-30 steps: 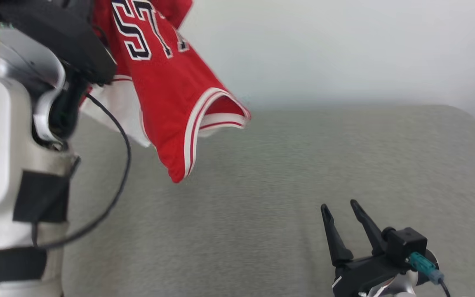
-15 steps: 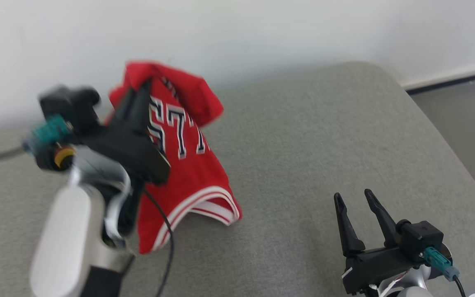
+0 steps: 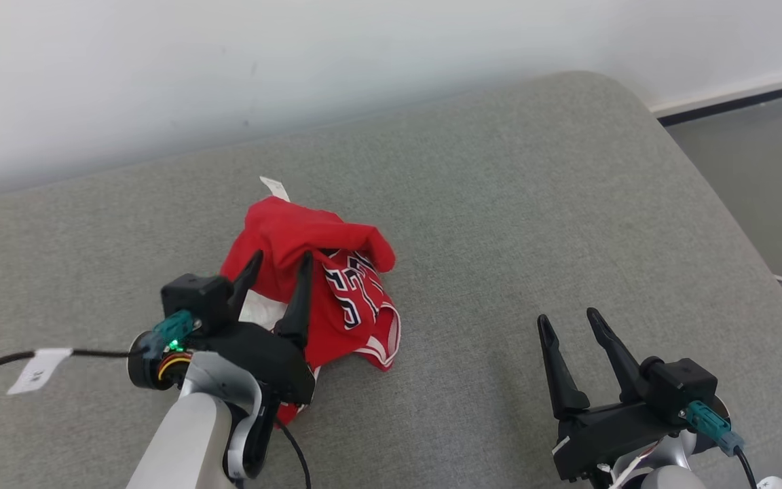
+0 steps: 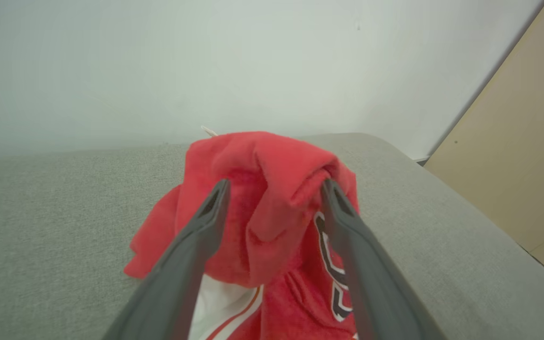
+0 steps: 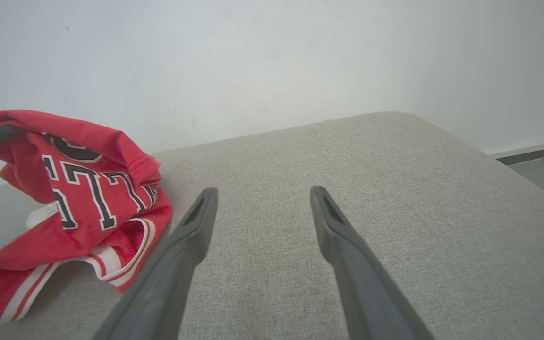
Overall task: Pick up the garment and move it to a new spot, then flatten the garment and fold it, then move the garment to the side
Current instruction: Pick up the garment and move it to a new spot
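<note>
Release just happened, folks. A few seconds back our left gripper (image 3: 281, 257) was clamped on the red jersey (image 3: 296, 231) and had it dangling in the air. Then it was swinging it down toward the grey cushion (image 3: 499, 204). Now its 2 fingers (image 3: 298, 299) stand wide apart and the jersey sits in a crumpled heap on the cushion, left of middle, with a bunched fold poking up between them. From the left wrist view we can't say for sure whether the cloth brushes the fingers, but nothing is pinching it.

Our right gripper (image 3: 566, 316) is spread wide too, holding nothing, well apart from the jersey, and open just like it was a second ago.

So we reckon step 1, the pick-and-move, is basically done. Flattening is next, and that looks like real work: the jersey is wadded up, white lining (image 3: 255, 314) showing, lettering (image 3: 349, 299) folded over. We probably want both grippers on opposite edges.
</note>
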Tool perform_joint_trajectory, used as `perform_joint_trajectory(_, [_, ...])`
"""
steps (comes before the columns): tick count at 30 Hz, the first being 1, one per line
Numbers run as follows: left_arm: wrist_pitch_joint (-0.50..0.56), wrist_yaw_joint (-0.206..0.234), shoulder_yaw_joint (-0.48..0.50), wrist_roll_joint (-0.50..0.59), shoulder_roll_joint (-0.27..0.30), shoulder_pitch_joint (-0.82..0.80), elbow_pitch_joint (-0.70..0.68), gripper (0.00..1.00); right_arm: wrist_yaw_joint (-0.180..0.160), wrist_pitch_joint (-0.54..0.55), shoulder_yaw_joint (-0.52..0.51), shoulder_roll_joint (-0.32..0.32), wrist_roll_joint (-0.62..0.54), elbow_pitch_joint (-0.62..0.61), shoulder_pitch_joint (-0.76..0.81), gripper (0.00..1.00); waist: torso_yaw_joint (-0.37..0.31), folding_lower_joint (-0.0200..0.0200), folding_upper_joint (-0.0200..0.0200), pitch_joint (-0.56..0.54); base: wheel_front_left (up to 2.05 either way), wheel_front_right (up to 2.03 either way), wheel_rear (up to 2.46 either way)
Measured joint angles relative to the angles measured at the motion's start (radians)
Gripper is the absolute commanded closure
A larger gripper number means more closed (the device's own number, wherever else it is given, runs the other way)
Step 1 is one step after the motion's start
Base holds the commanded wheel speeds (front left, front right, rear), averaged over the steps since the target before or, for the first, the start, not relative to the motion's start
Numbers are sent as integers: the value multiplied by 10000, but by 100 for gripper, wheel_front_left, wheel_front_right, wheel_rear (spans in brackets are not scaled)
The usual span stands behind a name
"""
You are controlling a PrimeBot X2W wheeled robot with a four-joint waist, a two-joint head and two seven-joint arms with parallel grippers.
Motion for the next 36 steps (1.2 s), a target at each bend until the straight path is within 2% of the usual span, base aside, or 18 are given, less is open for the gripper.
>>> perform_joint_trajectory(2, [-384,-151,17,-107,-2,161,-128,0,0,0,-44,-2,-6,2,3,0,81,-1,0,-80,0,0,0])
perform_joint_trajectory(6, [-1536,-144,205,-4,178,748,-844,0,0,-2,-230,-4,-61,-40,113,0,296,-1,0,-242,0,0,0])
perform_joint_trajectory(12, [-2617,173,633,418,589,2149,-2077,0,0,-46,-399,-2,-146,-128,263,0,735,-2,0,-502,0,0,0])
perform_joint_trajectory(17, [-2761,234,965,679,790,3240,-2679,0,0,-255,-460,-4,-148,-201,400,0,1071,-2,0,-709,0,0,0])
perform_joint_trajectory(25, [-2790,104,2071,1227,533,4911,-3576,0,0,-665,-570,-2,-349,-132,554,0,1879,-3,-1,-1089,0,0,0])
perform_joint_trajectory(36, [-2790,-414,2382,1361,424,5911,-2955,0,0,-681,-677,2,-221,311,831,0,2658,-3,-1,-1580,0,0,0])
